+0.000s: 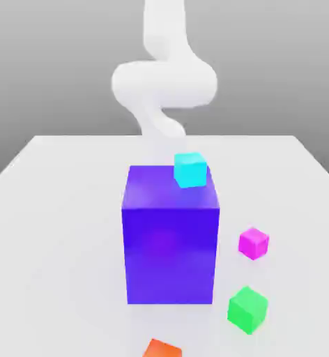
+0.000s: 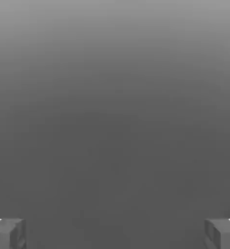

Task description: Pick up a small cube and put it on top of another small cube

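Nearest the exterior view's front edge, an orange cube (image 1: 160,348) sits on the counter (image 1: 49,230); beyond it lie the green cube (image 1: 248,309), small pink cube (image 1: 254,242), blue block (image 1: 171,237) carrying a cyan cube (image 1: 190,169), then the arm (image 1: 164,80). Fingers (image 2: 9,233) stand wide, empty.

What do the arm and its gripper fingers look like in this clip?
The arm is plain glossy white with smooth, rounded, tube-like links, and no cables or markings are visible on it. In the hand view, the gripper has two blocky, dark grey fingers with square edges and a pale white facet at each outer corner.
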You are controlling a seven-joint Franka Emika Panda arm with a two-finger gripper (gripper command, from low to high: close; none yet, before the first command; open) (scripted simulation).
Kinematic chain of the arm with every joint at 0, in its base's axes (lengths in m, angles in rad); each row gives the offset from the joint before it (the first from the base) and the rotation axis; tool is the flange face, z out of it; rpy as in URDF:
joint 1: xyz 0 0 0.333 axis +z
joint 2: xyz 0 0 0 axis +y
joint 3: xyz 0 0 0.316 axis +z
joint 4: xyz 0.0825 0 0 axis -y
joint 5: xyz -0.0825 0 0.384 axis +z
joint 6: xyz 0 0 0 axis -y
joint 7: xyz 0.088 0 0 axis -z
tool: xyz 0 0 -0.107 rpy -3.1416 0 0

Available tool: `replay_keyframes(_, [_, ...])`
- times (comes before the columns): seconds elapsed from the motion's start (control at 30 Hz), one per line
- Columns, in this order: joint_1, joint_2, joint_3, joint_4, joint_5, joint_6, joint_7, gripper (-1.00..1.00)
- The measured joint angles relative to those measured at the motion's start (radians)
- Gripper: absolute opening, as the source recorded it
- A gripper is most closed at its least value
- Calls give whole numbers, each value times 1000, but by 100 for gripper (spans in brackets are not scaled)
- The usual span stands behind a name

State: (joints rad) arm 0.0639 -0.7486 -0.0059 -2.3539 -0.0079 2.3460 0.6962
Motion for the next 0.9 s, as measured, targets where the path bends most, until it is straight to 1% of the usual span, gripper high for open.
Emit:
replay_keyframes(0.63, [469, 390, -54, -410, -38, 350, -807, 0])
replay_keyframes(0.9, [653, 554, -66, -581, -35, 496, -1158, 0])
